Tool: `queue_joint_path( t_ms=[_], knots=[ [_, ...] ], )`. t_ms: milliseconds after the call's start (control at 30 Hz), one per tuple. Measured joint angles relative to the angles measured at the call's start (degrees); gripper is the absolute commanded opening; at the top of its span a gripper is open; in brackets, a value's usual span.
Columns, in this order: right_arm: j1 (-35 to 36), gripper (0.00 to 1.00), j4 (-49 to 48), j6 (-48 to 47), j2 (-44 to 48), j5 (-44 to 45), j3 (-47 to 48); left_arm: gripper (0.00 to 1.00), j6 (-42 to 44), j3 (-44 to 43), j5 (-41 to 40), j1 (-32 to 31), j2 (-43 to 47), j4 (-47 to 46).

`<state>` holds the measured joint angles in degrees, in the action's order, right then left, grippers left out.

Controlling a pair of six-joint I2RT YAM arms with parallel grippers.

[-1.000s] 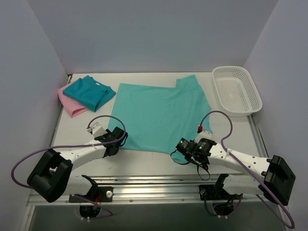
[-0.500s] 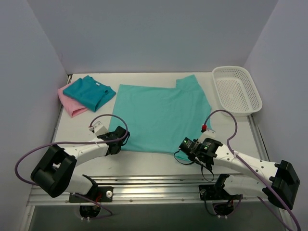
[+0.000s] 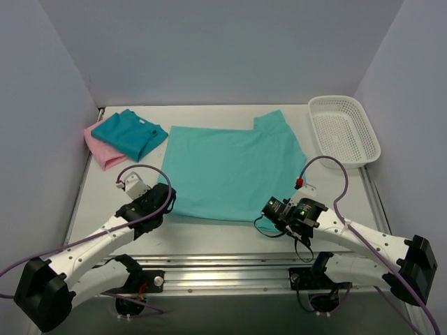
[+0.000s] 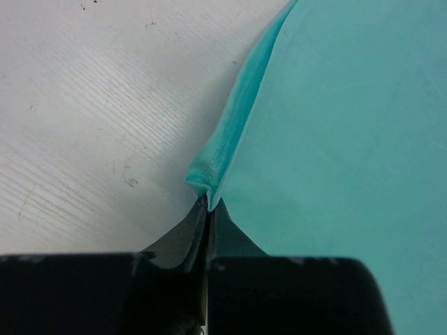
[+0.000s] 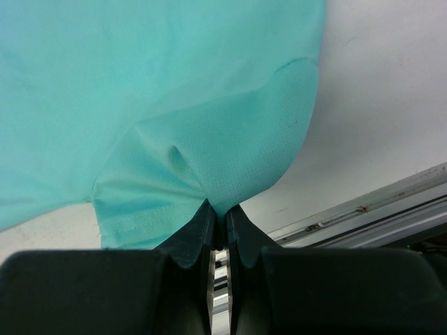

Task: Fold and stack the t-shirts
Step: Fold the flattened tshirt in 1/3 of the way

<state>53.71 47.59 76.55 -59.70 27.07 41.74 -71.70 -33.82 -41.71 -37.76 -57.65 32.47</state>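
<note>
A light sea-green t-shirt (image 3: 234, 167) lies spread flat in the middle of the table. My left gripper (image 3: 167, 197) is shut on its near left corner, the hem pinched between the tips (image 4: 208, 202). My right gripper (image 3: 269, 208) is shut on its near right corner, with the fabric (image 5: 230, 153) bunched above the tips (image 5: 220, 209). At the back left a folded teal-blue t-shirt (image 3: 129, 132) rests on a folded pink t-shirt (image 3: 101, 153).
A white mesh basket (image 3: 343, 130) stands at the back right. The table's near edge with its metal rail (image 3: 230, 265) runs just behind both grippers. Grey walls close in the left, right and back.
My left gripper closed on the shirt's near left corner and drew back toward the near edge. The right gripper shifted slightly right, keeping its hold. The shirt's near edge moved with them.
</note>
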Motion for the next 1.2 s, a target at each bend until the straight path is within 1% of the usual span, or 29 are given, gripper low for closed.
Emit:
queue_joint_path(
  t_ms=[100, 233, 400, 600, 967, 1200],
  knots=[
    [-0.7, 0.0, -0.3, -0.4, -2.7, 1.1, 1.1, 0.02, 1.7, -0.9, -0.1, 0.3, 0.4, 0.8],
    [-2.7, 0.0, -1.7, -2.2, -8.2, 3.0, 4.7, 0.02, 4.7, -2.9, 0.4, 2.1, -2.7, 0.0],
    [-8.0, 0.0, -5.4, -6.1, -14.3, 5.4, 9.6, 0.02, 8.5, -4.7, 2.6, 5.2, -6.8, -4.0],
    [-13.5, 0.0, -8.7, -10.2, -22.1, 7.1, 14.6, 0.02, 12.9, -7.9, 7.2, 10.6, -12.8, -10.0],
    [-16.3, 0.0, -11.3, -13.6, -39.5, 9.2, 28.4, 0.02, 16.2, -14.4, 11.3, 14.8, -22.4, -16.9],
    [-18.3, 0.0, -10.8, -13.9, -46.7, 10.4, 35.4, 0.02, 17.5, -16.6, 12.8, 17.6, -26.1, -19.0]
  ],
)
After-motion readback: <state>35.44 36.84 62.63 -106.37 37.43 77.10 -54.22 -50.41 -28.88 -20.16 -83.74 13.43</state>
